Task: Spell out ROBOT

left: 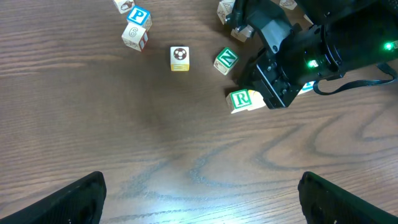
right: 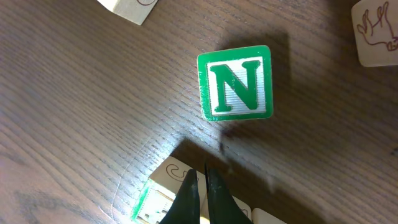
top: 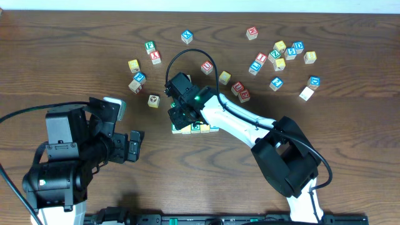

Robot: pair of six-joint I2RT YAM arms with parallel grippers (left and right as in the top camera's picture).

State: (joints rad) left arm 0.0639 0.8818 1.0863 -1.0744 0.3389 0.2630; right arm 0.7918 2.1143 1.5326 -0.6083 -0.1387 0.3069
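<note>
Short row of pale wooden letter cubes [top: 199,129] lies mid-table, long axis 9–3 o'clock in overhead. Green-printed R cube [left: 239,99] is at its 9 o'clock end, letter upright in left wrist view. Rest of row is partly hidden under right gripper [right: 200,177], tips pinched together w/ nothing between. Green N cube [right: 235,83] sits just beside at 12. Left gripper [left: 199,199] is spread wide, empty. Dark wood-grain table [top: 62,56].

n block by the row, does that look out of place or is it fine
The green N block sits apart from the R block at the row's end, turned askew to it. N is not in ROBOT, so it looks like a stray. The right pincer near it is shut and empty.
</note>
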